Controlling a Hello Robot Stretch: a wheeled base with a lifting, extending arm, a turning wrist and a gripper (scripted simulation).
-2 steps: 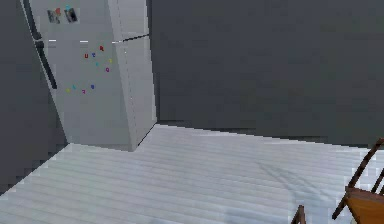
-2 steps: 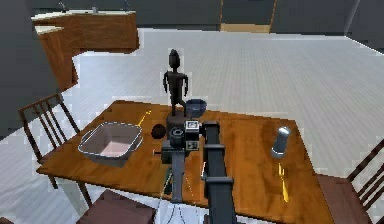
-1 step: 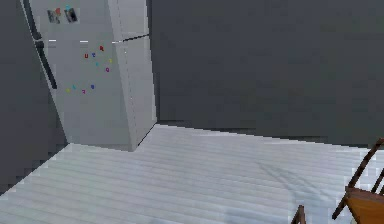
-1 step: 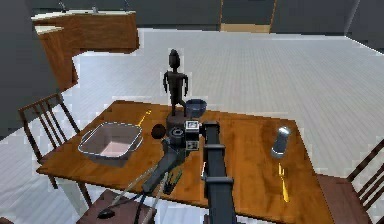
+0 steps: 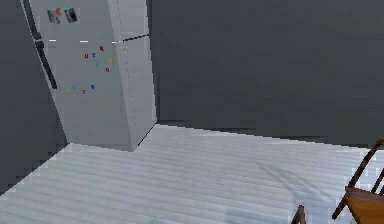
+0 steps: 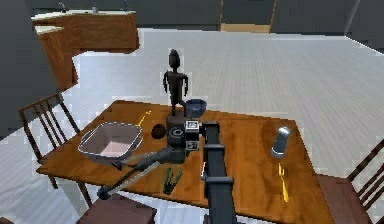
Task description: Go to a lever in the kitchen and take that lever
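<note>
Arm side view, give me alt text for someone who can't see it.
The robot's dark arm reaches over a wooden dining table, its hand's long grey fingers reaching left beside a deep baking dish. Also on the table stand a dark statue, a dark bowl and a small grey cylinder. Wooden kitchen counters show beyond.

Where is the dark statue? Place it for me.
In the arm side view, the dark statue stands upright near the far edge of the wooden table, just left of the picture's middle, with a small dark bowl close on its right.
</note>
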